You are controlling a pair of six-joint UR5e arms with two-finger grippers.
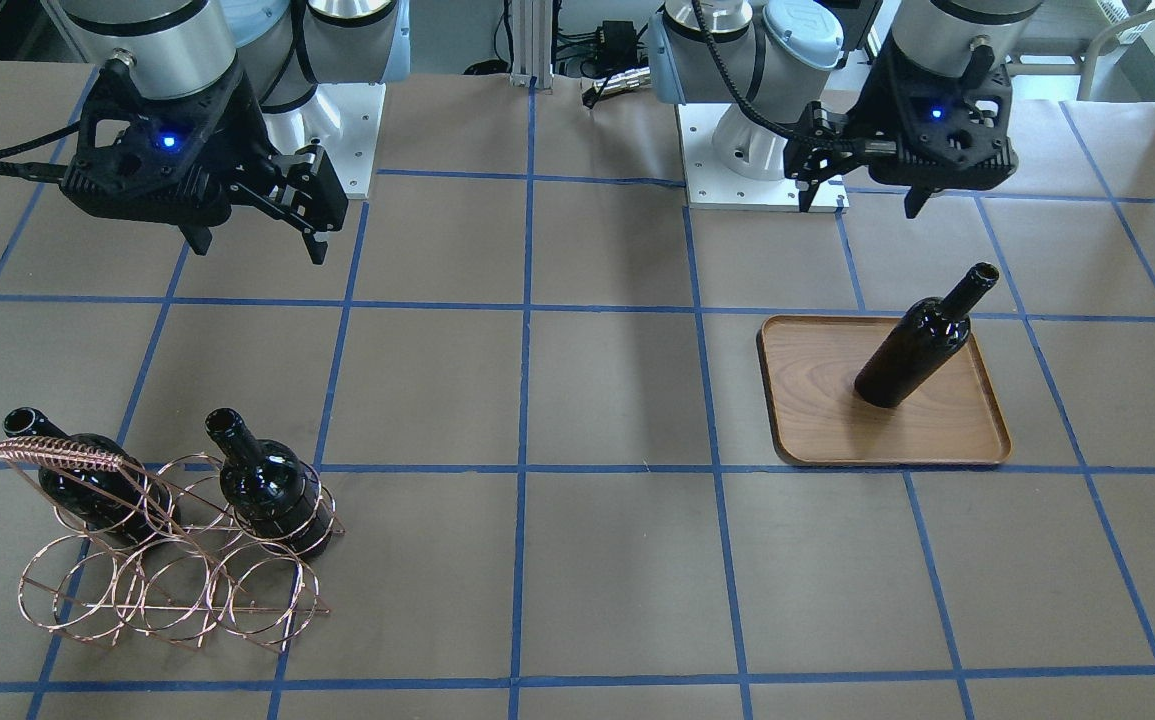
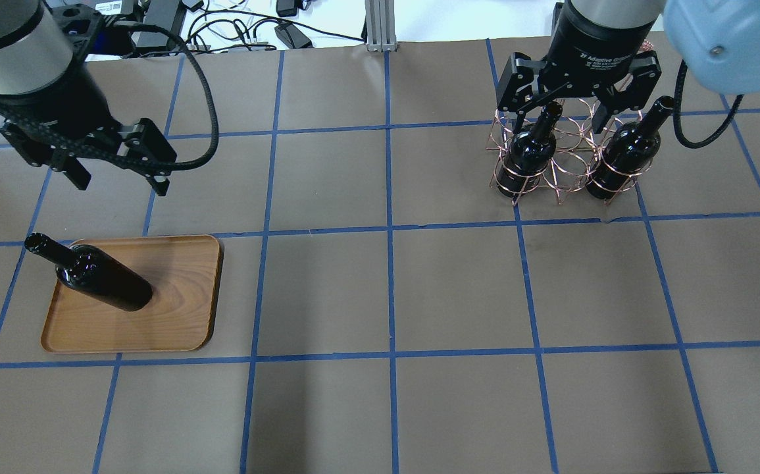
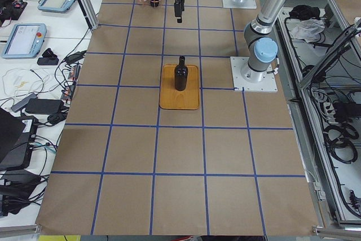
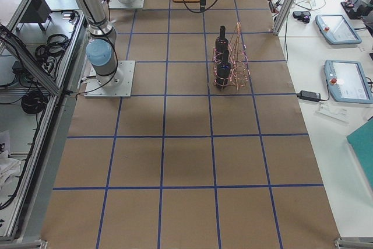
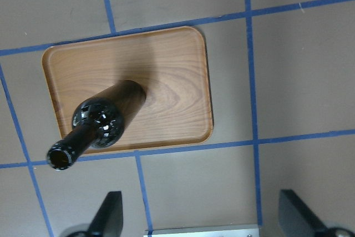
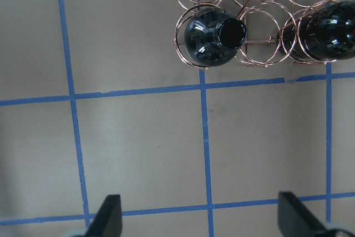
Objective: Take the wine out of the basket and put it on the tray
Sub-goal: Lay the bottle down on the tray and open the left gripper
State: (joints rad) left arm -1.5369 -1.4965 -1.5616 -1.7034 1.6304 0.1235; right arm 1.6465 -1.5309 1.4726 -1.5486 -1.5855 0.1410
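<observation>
Overhead, a brown-papered desk (image 2: 386, 296) with a blue tape grid (image 2: 389, 230); cables (image 2: 241, 29) along the far edge. One wine (image 2: 100, 280) stands upright on the tray (image 2: 182, 316) at left, with the left fingers (image 5: 108, 215) raised above it, spread and empty. The right fingers (image 6: 108, 217), likewise spread and empty, are raised near the basket (image 1: 177, 590), which holds two more bottles (image 1: 262, 490); each wrist view looks down a mouth.
</observation>
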